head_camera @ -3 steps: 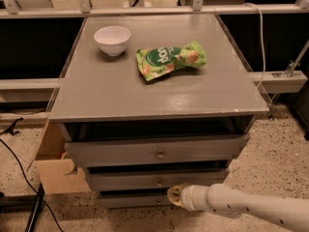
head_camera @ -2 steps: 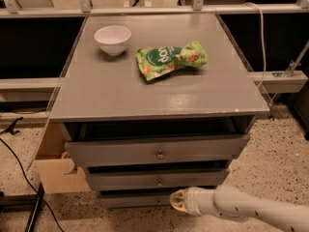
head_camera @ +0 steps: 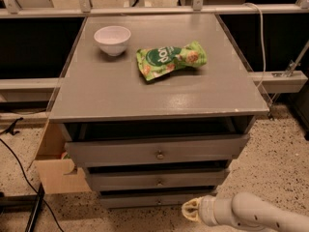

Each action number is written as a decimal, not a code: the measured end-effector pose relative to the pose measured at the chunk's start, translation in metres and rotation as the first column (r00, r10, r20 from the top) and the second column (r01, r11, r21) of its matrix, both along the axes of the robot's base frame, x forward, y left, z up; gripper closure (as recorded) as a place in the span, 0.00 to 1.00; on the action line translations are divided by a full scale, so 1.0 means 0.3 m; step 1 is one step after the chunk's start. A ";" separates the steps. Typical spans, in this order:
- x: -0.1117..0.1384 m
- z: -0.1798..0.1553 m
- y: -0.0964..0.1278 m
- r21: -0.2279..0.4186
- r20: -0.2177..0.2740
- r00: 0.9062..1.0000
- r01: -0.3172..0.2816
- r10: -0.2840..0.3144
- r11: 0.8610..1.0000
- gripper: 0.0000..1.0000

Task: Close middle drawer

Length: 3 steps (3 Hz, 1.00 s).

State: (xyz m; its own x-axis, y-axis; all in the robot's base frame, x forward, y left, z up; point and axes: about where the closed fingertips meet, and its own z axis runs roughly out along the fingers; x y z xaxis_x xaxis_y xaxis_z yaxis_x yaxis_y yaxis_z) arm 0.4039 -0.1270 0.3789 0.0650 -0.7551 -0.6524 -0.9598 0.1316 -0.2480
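The grey cabinet (head_camera: 159, 98) has three drawer fronts stacked at its front. The middle drawer (head_camera: 120, 181), with a small brass knob (head_camera: 159, 181), sits between the wider top drawer (head_camera: 116, 152) and the narrower bottom drawer (head_camera: 130, 199). A dark gap shows above the middle drawer's front, so it stands a little out. My gripper (head_camera: 190, 210), at the end of the white arm (head_camera: 251, 214), is low at the right. It is below and right of the middle drawer's knob, just in front of the bottom drawer's right end.
A white bowl (head_camera: 112, 38) and a green snack bag (head_camera: 170, 59) lie on the cabinet top. A cardboard box (head_camera: 53, 170) stands at the cabinet's left, with black cables (head_camera: 19, 168) on the speckled floor. Rails run behind and beside the cabinet.
My gripper has moved right and down, drawing back from the drawer fronts. The drawers, bowl and bag have not visibly moved.
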 end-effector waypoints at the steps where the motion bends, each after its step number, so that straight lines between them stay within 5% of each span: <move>1: -0.007 0.002 -0.005 0.001 -0.006 1.000 0.001 -0.001 1.000 0.57; 3: -0.007 0.002 -0.004 0.001 -0.006 1.000 0.001 -0.001 1.000 0.10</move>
